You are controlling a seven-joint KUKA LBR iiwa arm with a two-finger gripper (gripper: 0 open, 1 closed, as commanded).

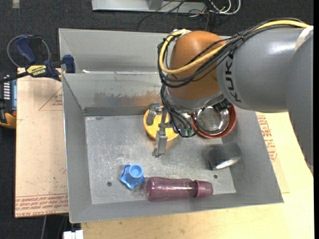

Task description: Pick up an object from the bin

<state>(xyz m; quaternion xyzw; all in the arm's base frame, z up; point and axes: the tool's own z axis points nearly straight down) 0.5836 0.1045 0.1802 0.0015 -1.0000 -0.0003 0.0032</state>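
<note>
Beside the yellow disc (150, 120), the end effector (160, 143) hangs; its opening cannot be told.

bin floor (109, 138) bare at left; yellow disc (149, 119) beside claw (159, 146).

bin (114, 143): scuffed matt metal | purple bottle (177, 188): glossy plastic | cup (212, 119): shiny metal

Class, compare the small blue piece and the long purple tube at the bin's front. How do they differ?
The blue piece is short and stubby; the purple tube is long and slim. The blue piece shows a hollow top; the purple tube lies on its side. Both rest side by side near the bin's front wall.
</note>
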